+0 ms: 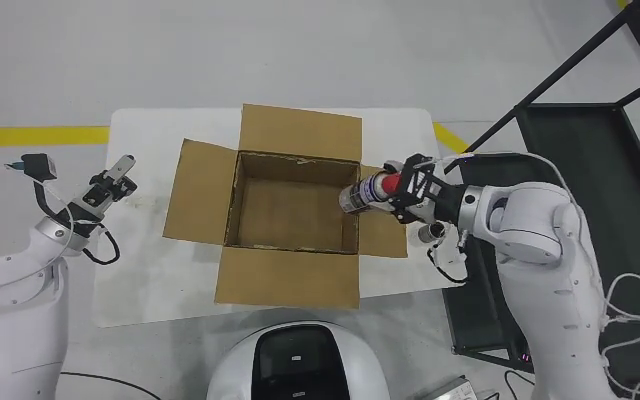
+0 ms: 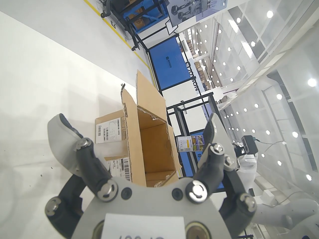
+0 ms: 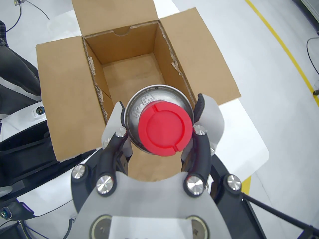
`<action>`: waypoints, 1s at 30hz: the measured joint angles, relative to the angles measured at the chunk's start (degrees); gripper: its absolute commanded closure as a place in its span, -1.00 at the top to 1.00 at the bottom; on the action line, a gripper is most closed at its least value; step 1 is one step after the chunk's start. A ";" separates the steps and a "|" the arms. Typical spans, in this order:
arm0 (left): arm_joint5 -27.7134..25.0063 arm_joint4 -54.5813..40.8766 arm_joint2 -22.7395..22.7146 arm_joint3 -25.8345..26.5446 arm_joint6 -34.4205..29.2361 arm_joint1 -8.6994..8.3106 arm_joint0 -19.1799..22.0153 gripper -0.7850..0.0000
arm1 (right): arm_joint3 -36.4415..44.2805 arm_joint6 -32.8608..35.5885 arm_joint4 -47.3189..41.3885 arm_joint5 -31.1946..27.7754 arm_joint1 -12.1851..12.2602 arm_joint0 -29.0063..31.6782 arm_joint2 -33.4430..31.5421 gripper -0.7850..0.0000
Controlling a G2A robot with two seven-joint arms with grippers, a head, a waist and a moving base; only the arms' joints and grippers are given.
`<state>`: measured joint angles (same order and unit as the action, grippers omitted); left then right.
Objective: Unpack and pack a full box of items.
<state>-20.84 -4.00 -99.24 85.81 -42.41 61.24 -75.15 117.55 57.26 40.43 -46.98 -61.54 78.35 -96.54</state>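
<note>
While left gripper point(image 2: 136, 121) hangs wide beside box point(image 1: 300, 132), right gripper point(image 3: 160, 103) clamps red-capped can point(image 3: 162, 128), apparently over box edge.

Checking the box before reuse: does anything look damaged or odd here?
The cardboard box has ragged, torn edges along its rim where flaps fold out. Otherwise nothing stands out; the right tool grips a red-capped can above the opening.

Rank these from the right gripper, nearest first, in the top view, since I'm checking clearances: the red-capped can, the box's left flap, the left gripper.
1. Red-capped can: held by the right gripper, jaws shut on it.
2. Box's left flap: on the opposite side of the opening.
3. Left gripper: beyond that flap, on the left side.
</note>
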 measured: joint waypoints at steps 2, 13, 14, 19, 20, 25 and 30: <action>0.00 0.00 0.00 0.00 0.00 0.00 0.00 1.00 | -0.15 0.26 -2.21 0.29 0.61 2.70 -5.20 -1.00; 0.00 0.00 0.00 0.00 0.00 0.00 0.00 1.00 | -4.22 -6.54 -4.21 -6.58 3.23 14.75 -21.77 -1.00; 0.00 0.00 0.00 0.00 0.00 0.00 0.00 1.00 | -4.22 -6.54 -4.20 -6.58 3.24 14.74 -21.75 -1.00; 0.00 0.00 0.00 0.00 0.00 0.00 0.00 1.00 | -4.16 -6.48 -4.21 -6.52 3.22 14.66 -21.67 -1.00; 0.00 0.00 0.00 0.00 0.00 0.00 0.00 1.00 | -4.17 -6.48 -4.21 -6.52 3.22 14.66 -21.67 -1.00; 0.00 0.00 0.00 0.00 0.00 0.00 0.00 1.00 | -4.17 -6.48 -4.21 -6.52 3.22 14.66 -21.68 -1.00; 0.00 0.00 0.00 0.00 0.00 0.00 0.00 1.00 | -5.06 -8.54 -1.96 -6.92 3.30 15.88 -22.13 -1.00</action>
<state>-20.84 -4.00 -99.24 85.81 -42.41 61.24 -75.15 112.50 48.71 38.47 -53.90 -58.24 94.23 -118.67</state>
